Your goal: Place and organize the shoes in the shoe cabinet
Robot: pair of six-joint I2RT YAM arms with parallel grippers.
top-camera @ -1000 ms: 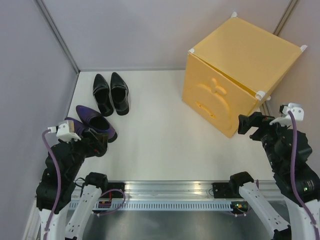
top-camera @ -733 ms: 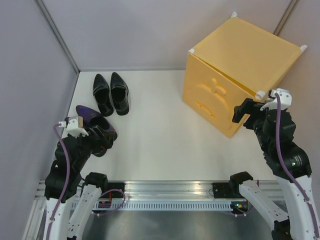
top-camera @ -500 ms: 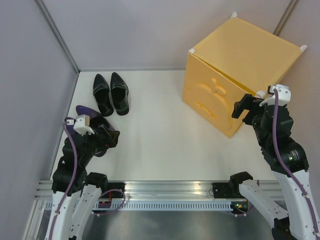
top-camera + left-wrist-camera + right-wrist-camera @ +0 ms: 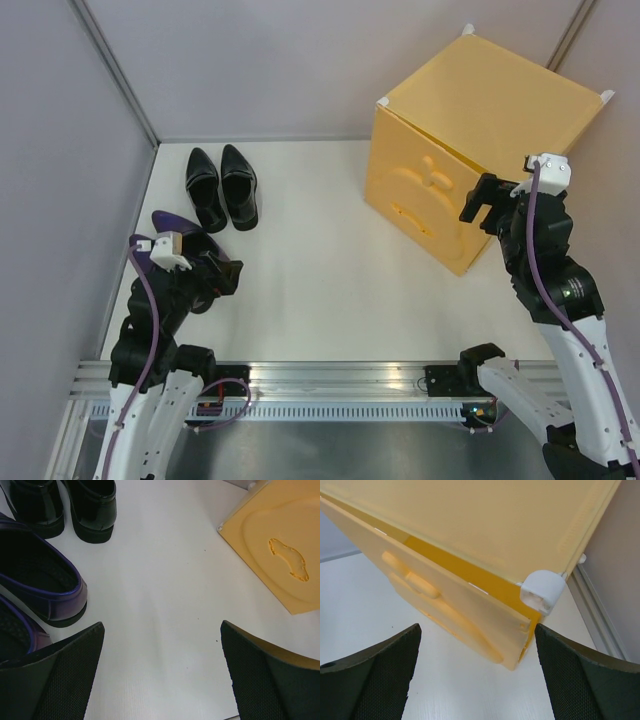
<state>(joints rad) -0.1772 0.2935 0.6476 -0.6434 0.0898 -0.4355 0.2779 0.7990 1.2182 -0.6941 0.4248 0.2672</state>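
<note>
The yellow shoe cabinet (image 4: 480,140) stands at the back right, its apple-embossed door (image 4: 425,200) slightly ajar. The black pair (image 4: 222,186) lies at the back left, the dark purple pair (image 4: 180,235) nearer in front of it. My left gripper (image 4: 222,272) is open and empty, just right of the purple shoes (image 4: 40,585). My right gripper (image 4: 478,208) is open and empty, close to the cabinet's near right corner; in the right wrist view the door's free edge (image 4: 520,630) and a white corner connector (image 4: 542,590) lie between the fingers (image 4: 375,675).
Grey walls enclose the white table (image 4: 320,270) on the left, back and right. A metal rail (image 4: 330,385) runs along the near edge by the arm bases. The cabinet's door also shows in the left wrist view (image 4: 280,555).
My left gripper has swung right and forward over the purple shoes' near end. My right gripper has moved forward toward the cabinet's near right corner.
</note>
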